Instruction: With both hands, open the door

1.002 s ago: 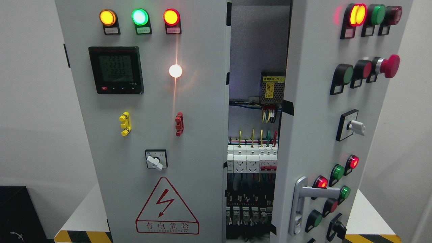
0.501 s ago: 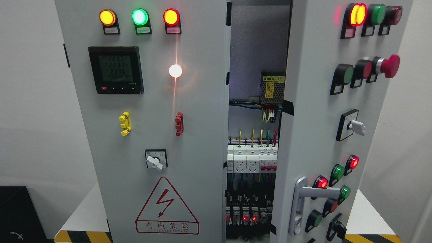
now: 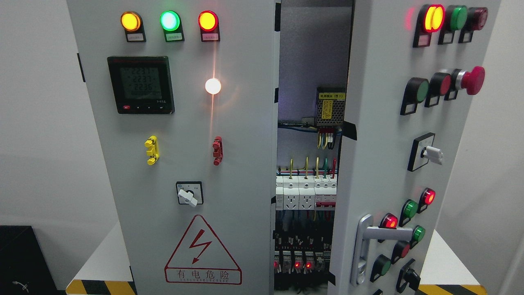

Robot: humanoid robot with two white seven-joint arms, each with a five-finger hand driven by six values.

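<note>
A grey electrical cabinet fills the head view. Its left door [image 3: 180, 164] faces me, closed, and carries three lit lamps [image 3: 169, 20], a digital meter [image 3: 141, 85], a rotary switch [image 3: 189, 194] and a red warning triangle [image 3: 202, 252]. The right door [image 3: 380, 135] stands ajar, angled toward me, with a silver lever handle [image 3: 382, 233] low on its left edge. Between the two doors a gap shows wiring, white breakers [image 3: 305, 192] and a power supply [image 3: 330, 107]. Neither of my hands shows in this view.
The right door bears several push buttons, lamps and a red emergency stop [image 3: 473, 80]. The cabinet stands on a white table [image 3: 100, 256] with a yellow-black striped edge. A black box [image 3: 24, 260] sits at the lower left. White walls lie on both sides.
Small red indicator lights low inside the cabinet came on after the earliest frame. The meter digits flicker. The doors have not moved.
</note>
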